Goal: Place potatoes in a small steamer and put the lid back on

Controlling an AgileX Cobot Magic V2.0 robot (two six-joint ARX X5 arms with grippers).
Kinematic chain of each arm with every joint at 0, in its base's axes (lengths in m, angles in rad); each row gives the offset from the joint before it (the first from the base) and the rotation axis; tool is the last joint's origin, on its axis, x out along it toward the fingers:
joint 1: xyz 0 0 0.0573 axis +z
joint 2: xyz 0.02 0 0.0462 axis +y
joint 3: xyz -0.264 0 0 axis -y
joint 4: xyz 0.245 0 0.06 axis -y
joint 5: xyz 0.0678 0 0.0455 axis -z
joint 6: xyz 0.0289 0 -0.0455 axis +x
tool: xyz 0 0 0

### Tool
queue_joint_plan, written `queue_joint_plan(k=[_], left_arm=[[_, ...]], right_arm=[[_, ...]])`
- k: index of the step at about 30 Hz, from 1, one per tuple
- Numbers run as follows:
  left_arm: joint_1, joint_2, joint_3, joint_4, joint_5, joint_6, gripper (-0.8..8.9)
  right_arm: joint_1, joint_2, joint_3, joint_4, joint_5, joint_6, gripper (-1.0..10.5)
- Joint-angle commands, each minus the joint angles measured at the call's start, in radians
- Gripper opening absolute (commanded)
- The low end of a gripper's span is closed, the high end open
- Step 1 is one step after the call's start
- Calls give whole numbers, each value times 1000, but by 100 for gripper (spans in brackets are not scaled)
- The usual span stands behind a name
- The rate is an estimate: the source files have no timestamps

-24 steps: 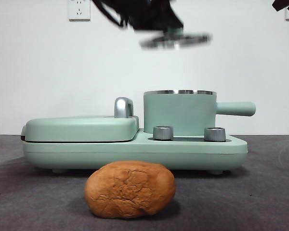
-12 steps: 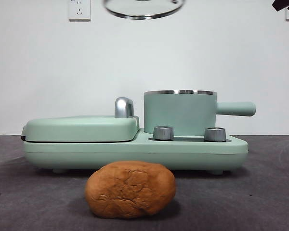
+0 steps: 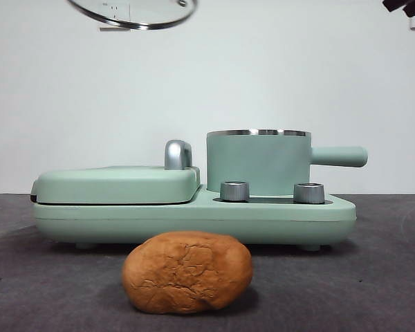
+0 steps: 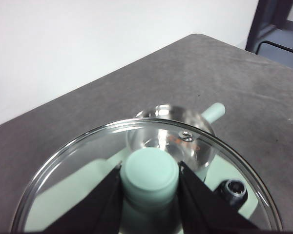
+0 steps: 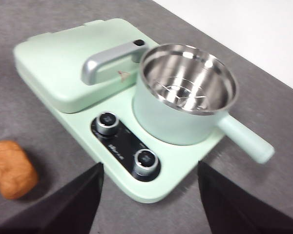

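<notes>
The gray table (image 3: 387, 277) carried a mint-green cooker base (image 3: 194, 218). On it stood the small steamer (image 3: 257, 162), open. The lid (image 4: 146, 180) hung high above the table, cut off at the front view's top edge, its knob (image 4: 150, 173) pinched by the left gripper (image 4: 150, 190). The small bread loaf (image 3: 187, 272) lay in front of the base. The right gripper (image 5: 149, 195) hovered above with fingers spread, only blurred edges showing.

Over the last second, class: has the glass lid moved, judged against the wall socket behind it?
Yes. The lid, clamped by the left gripper, has gone up and leftward: it now overlaps the wall socket, well left of the steamer.
</notes>
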Motion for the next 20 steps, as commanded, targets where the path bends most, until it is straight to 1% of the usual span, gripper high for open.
queue_joint_plan(k=[1,7,10,14,20], left_arm=[[10,-81,-68,29,1,-36,15],[40,-281,-271,24,-29,-110,15],[49,-369,-342,6,-57,-143,15],[59,-451,-386,-63,-105,-150,15],[79,-508,-399,-124,-107,-149,15]], right_arm=[[29,16,15,7,-2,11,305],[112,101,15,8,-55,11,310],[170,171,15,23,-57,11,341],[250,278,15,77,-57,11,371],[353,454,15,187,-56,11,372]])
